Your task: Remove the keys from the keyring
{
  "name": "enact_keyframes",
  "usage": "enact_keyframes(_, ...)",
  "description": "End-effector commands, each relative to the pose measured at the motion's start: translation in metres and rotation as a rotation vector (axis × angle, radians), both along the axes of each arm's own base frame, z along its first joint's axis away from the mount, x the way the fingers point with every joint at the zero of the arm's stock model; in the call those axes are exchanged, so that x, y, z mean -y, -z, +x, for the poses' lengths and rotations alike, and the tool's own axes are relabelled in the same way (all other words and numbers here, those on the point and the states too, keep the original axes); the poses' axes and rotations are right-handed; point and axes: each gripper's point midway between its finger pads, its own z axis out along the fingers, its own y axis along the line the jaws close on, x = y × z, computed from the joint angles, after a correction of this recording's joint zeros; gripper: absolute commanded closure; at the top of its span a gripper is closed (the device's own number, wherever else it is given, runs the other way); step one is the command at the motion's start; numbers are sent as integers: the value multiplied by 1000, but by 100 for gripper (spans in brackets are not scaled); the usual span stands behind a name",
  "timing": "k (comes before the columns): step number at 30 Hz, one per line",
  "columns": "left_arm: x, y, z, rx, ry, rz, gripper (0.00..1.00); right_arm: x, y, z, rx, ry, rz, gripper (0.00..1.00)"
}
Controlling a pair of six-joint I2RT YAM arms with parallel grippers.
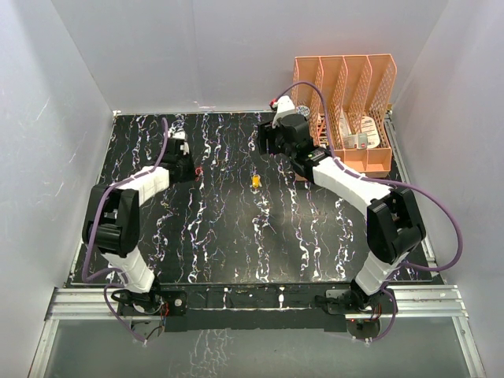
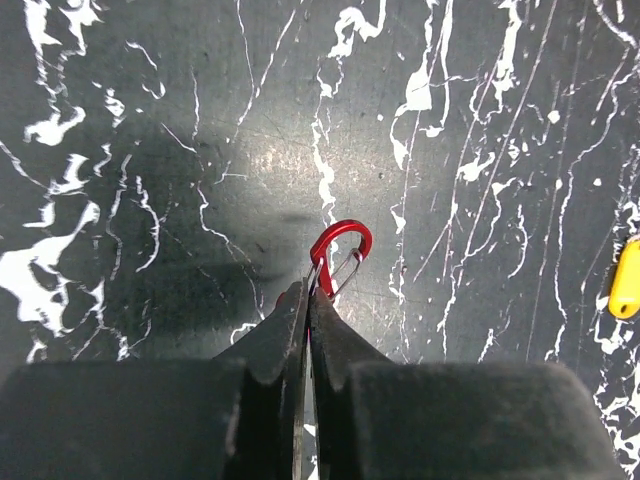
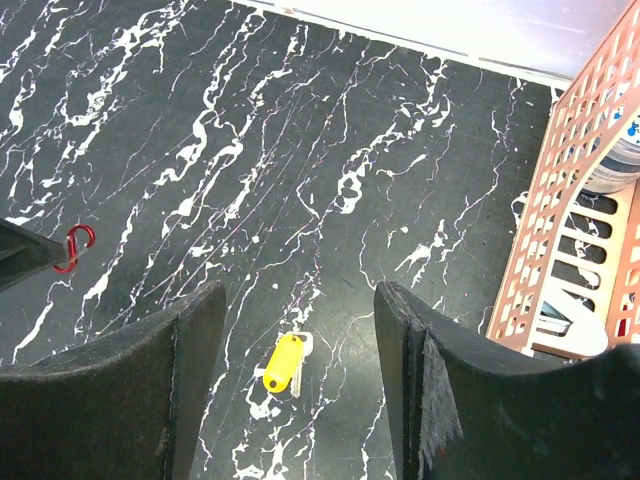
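Note:
The keys (image 1: 256, 180) are a small yellow tag with a silver key under it, lying flat on the black marbled table. They show in the right wrist view (image 3: 285, 362) and at the right edge of the left wrist view (image 2: 625, 280). The keyring (image 2: 340, 252) is a small red carabiner loop, apart from the keys. My left gripper (image 2: 312, 290) is shut on its lower end, low over the table at the left (image 1: 194, 168). The keyring also shows in the right wrist view (image 3: 76, 246). My right gripper (image 3: 300, 320) is open and empty, hovering above the keys (image 1: 268, 138).
An orange mesh file organiser (image 1: 354, 110) with papers stands at the back right, close to my right arm; its side shows in the right wrist view (image 3: 585, 200). White walls enclose the table (image 1: 236, 236) on three sides.

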Motion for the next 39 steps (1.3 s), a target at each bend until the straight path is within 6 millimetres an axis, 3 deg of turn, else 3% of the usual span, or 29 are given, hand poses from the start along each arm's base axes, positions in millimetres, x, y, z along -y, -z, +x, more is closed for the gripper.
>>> enact_keyframes(1,8,11,1,-23,13,-49,100,0,-20,2,57,6,38,42)
enact_keyframes(13,42,19,-3,6,120,-219,100,-6,-3,-3,18,-24,49,44)
enact_keyframes(15,47,17,-5,13,134,-252,93,-9,-1,-4,8,-40,57,44)
enact_keyframes(21,68,-9,-8,69,203,-371,88,-29,12,-17,-50,-141,120,41)
enact_keyframes(25,77,-31,-13,112,243,-443,91,-47,12,-30,-51,-236,229,58)
enact_keyframes(30,97,-61,-23,172,330,-606,91,-64,12,-36,-103,-301,296,57)
enact_keyframes(32,103,-70,-26,189,359,-665,89,-68,23,-38,-119,-313,294,56)
enact_keyframes(35,110,-79,-28,196,391,-720,93,-73,21,-43,-100,-333,305,54)
enact_keyframes(36,112,-83,-30,203,404,-733,96,-72,7,-46,-70,-340,318,54)
enact_keyframes(39,117,-102,-35,235,439,-789,100,-72,-3,-51,-41,-352,346,54)
